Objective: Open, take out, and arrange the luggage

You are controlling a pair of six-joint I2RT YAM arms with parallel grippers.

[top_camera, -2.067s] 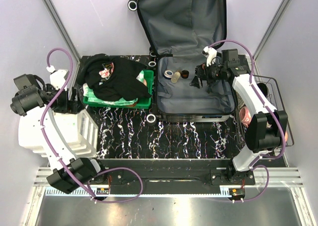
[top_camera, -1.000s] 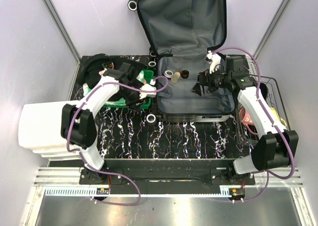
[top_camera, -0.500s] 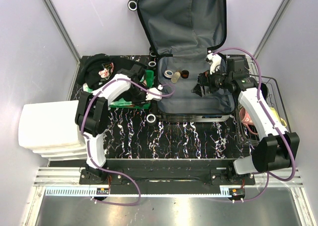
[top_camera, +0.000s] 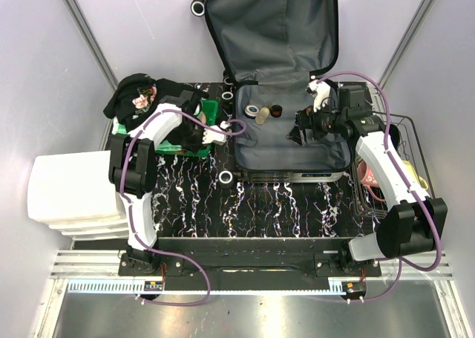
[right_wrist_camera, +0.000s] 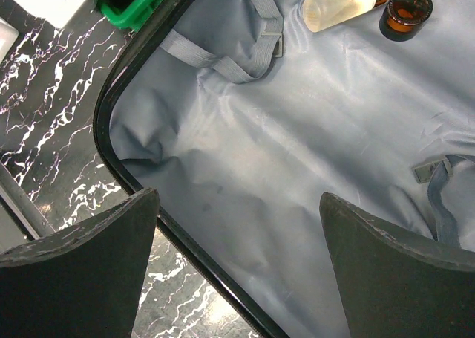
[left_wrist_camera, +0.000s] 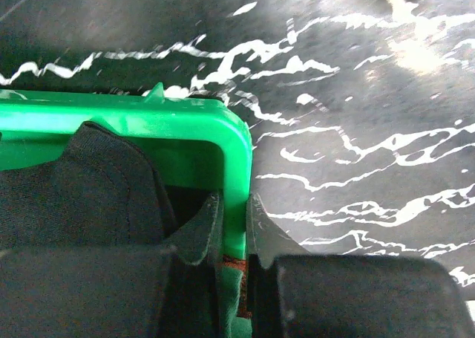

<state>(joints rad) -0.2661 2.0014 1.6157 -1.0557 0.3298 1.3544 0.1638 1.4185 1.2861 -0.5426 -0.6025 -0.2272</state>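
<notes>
The luggage [top_camera: 289, 146] lies open on the table, its grey-lined lid [top_camera: 274, 26] standing up at the back. In its base lie a tape roll [top_camera: 253, 111], a pale bottle [top_camera: 262, 117] and a brown jar [top_camera: 277, 111]. My left gripper [top_camera: 199, 136] is shut on the front rim of the green bin [top_camera: 213, 112]; in the left wrist view the jaws [left_wrist_camera: 234, 204] pinch the rim of the green bin [left_wrist_camera: 148, 119]. My right gripper [top_camera: 297, 130] hangs open over the luggage lining [right_wrist_camera: 297, 130], and the right wrist view shows nothing between the spread tips of this gripper [right_wrist_camera: 237, 200].
Dark clothes [top_camera: 141, 100] are heaped in the green bin and spill over its left side. A white drawer unit [top_camera: 70, 193] stands at the left, a wire basket [top_camera: 404, 126] at the right. The marble table top [top_camera: 260, 204] runs in front of the luggage.
My left gripper closed on the green bin's rim and dragged the bin with its clothes leftward, away from the luggage. The right arm has shifted a little.
</notes>
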